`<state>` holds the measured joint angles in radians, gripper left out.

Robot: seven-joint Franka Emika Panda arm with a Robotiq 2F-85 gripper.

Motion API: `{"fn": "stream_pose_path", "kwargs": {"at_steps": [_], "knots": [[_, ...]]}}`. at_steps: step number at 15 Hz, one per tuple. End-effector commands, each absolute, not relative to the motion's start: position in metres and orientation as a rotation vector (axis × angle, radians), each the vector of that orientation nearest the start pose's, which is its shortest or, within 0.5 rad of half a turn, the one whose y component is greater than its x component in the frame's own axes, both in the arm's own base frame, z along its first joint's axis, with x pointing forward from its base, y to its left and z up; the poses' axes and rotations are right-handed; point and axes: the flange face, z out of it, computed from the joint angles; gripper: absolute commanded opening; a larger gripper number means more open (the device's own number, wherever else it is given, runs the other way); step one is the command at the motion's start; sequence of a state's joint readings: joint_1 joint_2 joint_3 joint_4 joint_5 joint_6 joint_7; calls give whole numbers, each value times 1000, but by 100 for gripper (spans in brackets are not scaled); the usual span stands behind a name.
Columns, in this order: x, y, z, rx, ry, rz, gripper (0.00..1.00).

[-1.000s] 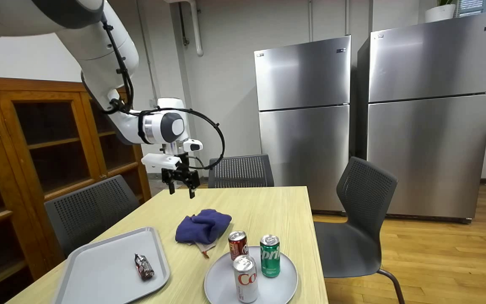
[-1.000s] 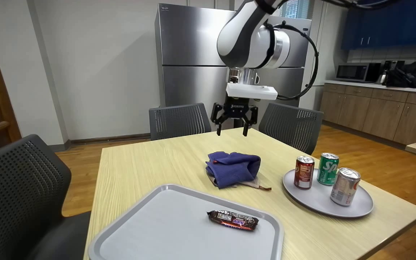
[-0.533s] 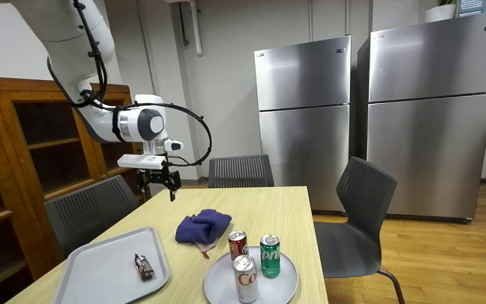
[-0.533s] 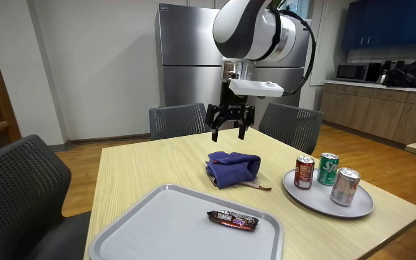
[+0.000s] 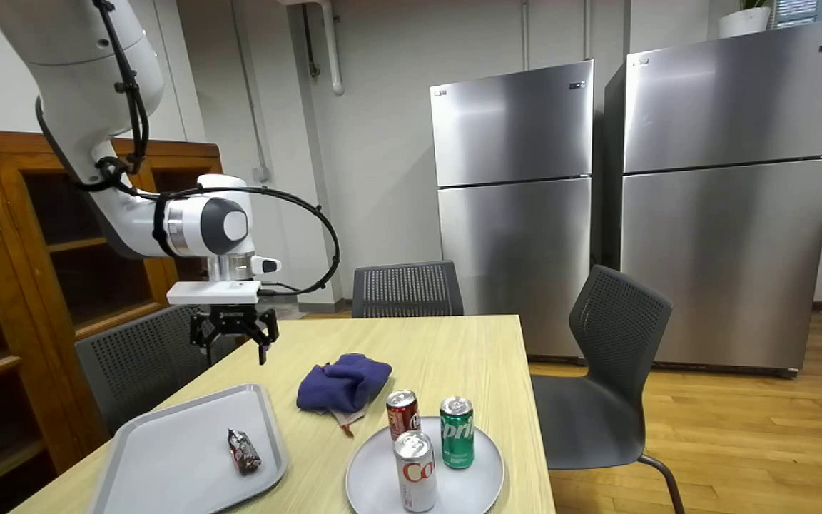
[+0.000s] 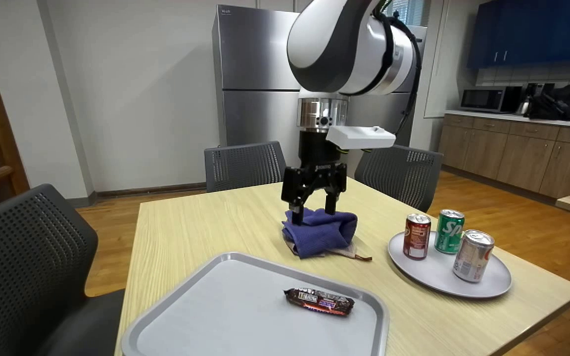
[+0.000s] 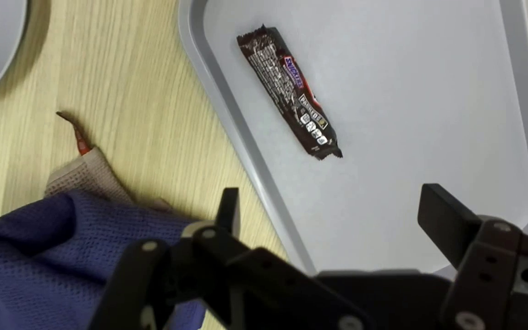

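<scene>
Your gripper (image 7: 330, 204) hangs above the table (image 6: 191, 222) with its two fingers wide apart. The Snickers bar (image 7: 290, 94) lies on the gray tray (image 7: 406, 101), close to one edge, and you can see the bunched-up purple towel (image 7: 90, 238) on the table, near the tray but not touching it.

a kitchen; steel refrigerators (image 5: 514, 250); a microwave (image 6: 482, 99); blue wall cabinets (image 6: 545, 37)
</scene>
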<state>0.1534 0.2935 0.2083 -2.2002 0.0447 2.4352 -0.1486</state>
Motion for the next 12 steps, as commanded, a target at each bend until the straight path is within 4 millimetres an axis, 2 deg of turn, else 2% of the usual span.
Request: {"fn": "stream_pose_path", "kwargs": {"at_steps": [1, 8, 12], "knots": [[495, 200, 240, -2942, -865, 149, 100], [480, 204, 211, -2913, -1045, 254, 100], [471, 212, 191, -2921, -1092, 306, 100]]}}
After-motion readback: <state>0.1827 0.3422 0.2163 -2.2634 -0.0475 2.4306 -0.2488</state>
